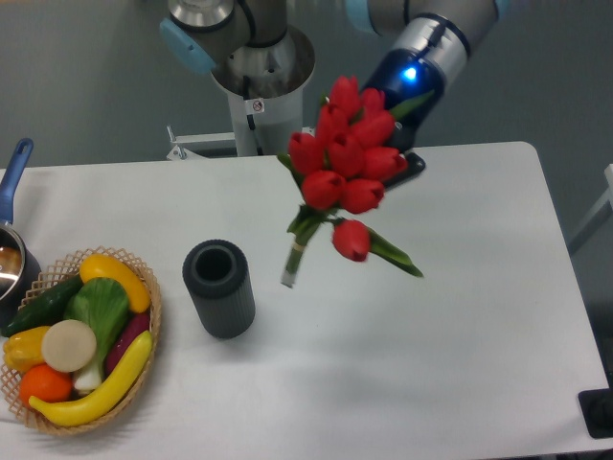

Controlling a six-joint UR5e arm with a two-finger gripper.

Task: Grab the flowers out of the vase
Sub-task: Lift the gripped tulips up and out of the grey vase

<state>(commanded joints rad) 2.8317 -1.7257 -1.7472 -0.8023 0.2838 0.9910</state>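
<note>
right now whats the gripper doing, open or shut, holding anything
Gripper: shut on the bunch of red tulip buds with green leaves, held in the air, clear of the dark ribbed cylinder vase; the jaws are mostly hidden behind the blooms.

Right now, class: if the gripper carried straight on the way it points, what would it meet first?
The gripper points down and to the image's left, through the flowers it holds. Beyond them the line seems to reach bare table near the vase, though depth is unclear.
</note>
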